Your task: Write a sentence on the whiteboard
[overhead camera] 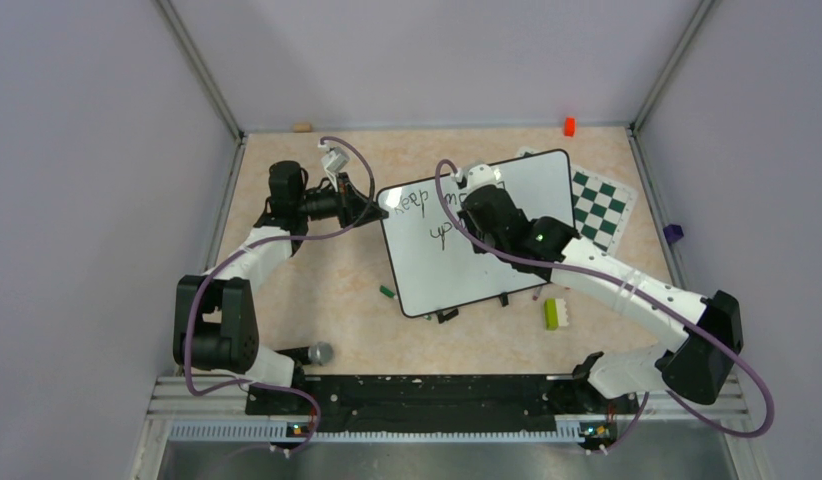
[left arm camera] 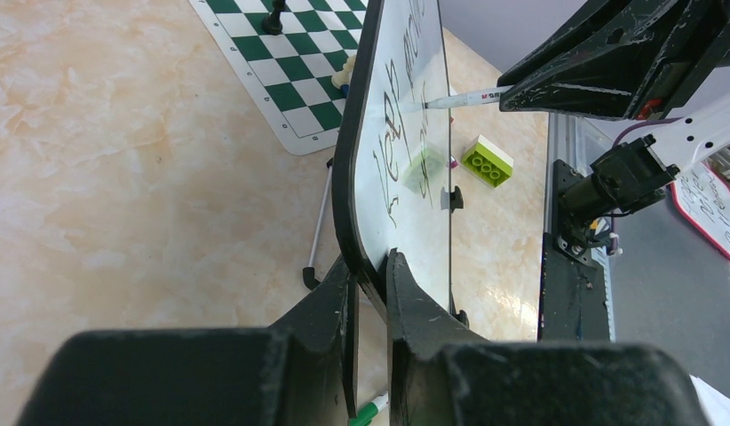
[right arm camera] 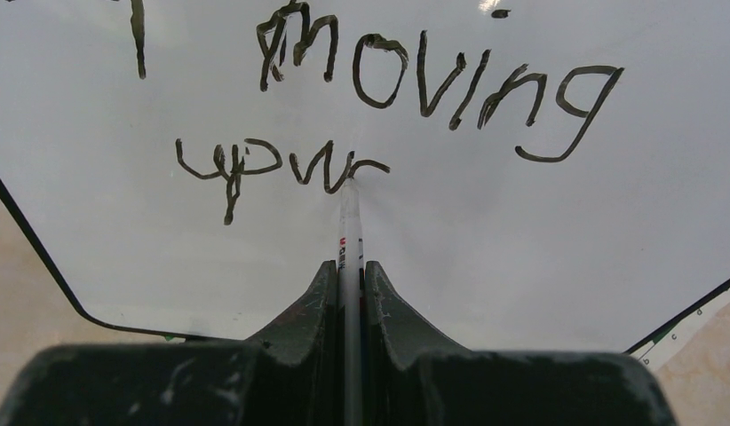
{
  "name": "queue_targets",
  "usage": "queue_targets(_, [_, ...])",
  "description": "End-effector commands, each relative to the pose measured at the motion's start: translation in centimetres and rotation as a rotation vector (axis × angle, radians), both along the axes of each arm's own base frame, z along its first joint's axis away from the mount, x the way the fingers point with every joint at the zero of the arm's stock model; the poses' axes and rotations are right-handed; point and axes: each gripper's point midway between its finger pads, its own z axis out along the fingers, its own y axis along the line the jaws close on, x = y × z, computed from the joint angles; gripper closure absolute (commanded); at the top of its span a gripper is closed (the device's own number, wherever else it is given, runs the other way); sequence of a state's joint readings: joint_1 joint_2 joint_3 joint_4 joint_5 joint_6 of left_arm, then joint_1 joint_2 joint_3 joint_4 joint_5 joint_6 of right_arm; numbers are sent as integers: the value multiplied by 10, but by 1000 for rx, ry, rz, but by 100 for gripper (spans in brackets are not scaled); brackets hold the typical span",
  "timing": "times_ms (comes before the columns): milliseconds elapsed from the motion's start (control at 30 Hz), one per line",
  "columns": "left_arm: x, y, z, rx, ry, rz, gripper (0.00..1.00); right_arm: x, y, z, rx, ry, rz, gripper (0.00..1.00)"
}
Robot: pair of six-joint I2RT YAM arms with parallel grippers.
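Against the whiteboard (right arm camera: 539, 257), marker (right arm camera: 348, 226) in right claw (right arm camera: 348, 268), tip at the sentence (right arm camera: 370, 98).

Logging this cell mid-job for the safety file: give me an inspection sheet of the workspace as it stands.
Surface: beige marbled tabletop.
Job's things: whiteboard; sentence, second line reaching "upw" plus a stroke.
Clutter: chess mat, green brick, orange block, green-tipped pen.
Grippers: left tool shut on whiteboard rim; right tool shut on marker, tip on board.
Cables: purple cable loops along both arms.
Surroundings: lilac walls.
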State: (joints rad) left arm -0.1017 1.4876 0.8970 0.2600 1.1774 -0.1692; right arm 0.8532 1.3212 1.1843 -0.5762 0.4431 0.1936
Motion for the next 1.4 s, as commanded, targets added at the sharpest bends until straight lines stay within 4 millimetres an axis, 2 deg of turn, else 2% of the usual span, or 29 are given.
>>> queue_targets(0, [-40, -17, -35, 20, 52, -160, 87, -3, -5, 1, 10, 10, -4, 100])
queue_targets(333, [-39, -17, -34, 19, 50, -161, 87, 5, -18, 6, -46, -24, -72, 100])
queue_targets(1000, [-40, -17, -35, 20, 53, -162, 87, 25, -8, 28, -18, -92, -81, 100])
queue_targets(1367, [-40, -17, -34, 19, 50, -162, 87, 13, -15, 15, -31, -42, -71, 100])
